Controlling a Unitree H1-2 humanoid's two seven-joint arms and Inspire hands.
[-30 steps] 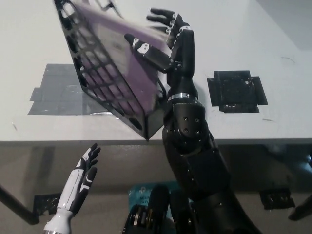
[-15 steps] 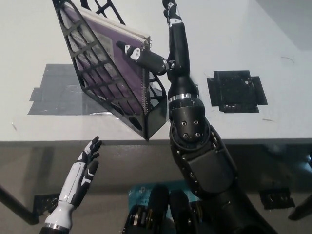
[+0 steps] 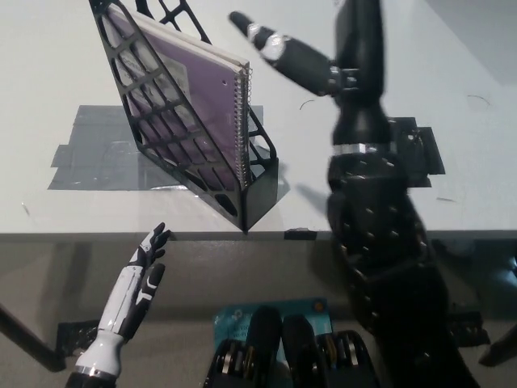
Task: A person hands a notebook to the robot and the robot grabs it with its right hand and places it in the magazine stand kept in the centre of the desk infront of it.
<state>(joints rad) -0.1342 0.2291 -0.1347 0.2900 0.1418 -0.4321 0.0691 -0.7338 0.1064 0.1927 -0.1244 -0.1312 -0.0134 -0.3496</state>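
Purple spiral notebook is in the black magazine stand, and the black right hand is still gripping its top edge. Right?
Not quite. The head view shows the purple spiral notebook in the black magazine stand, but the right hand is clear of it, off to the side and holding nothing. The white left hand rests below the desk edge.

A purple notebook (image 3: 198, 89) with a pale page edge and silver spiral wire is showing through the black lattice-patterned magazine stand (image 3: 174, 145). The right hand (image 3: 323, 56) is showing black with white and silver marks toward its fingertips. The left hand (image 3: 133, 295) is showing white with black fingertips. Dark grey tape patches (image 3: 89, 149) are lying on the pale grey desk (image 3: 452, 89).
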